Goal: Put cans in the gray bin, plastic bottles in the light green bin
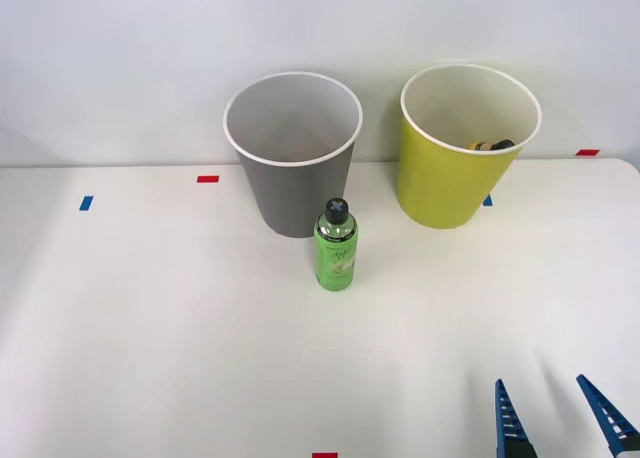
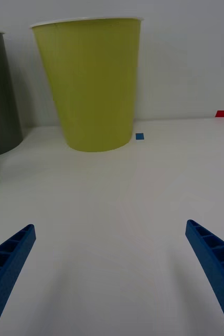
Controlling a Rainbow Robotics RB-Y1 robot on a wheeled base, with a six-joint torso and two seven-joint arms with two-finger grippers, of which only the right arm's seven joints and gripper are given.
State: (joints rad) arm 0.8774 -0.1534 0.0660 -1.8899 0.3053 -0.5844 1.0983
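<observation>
A: What should you grab next?

B: Start from the table (image 1: 150, 328): wide, bare room between you and the bins. The light green bin (image 1: 452, 178) stands at the back right and already holds a bottle; the gray bin (image 1: 295, 183) sits beside it. The green bottle (image 1: 336, 246) stands upright just in front of the gray bin.

A: And your right gripper (image 1: 560, 418)?

B: Jaws spread, holding nothing, near the front edge. Come at the bottle's body, keeping off the gray bin's wall.

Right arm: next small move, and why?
Probably swing the right gripper toward the robot's left and forward, to line up on the green bottle. Its jaws are open and empty, near the table's front edge. The bottle stands upright in front of the gray bin; another bottle already lies in the light green bin.
</observation>
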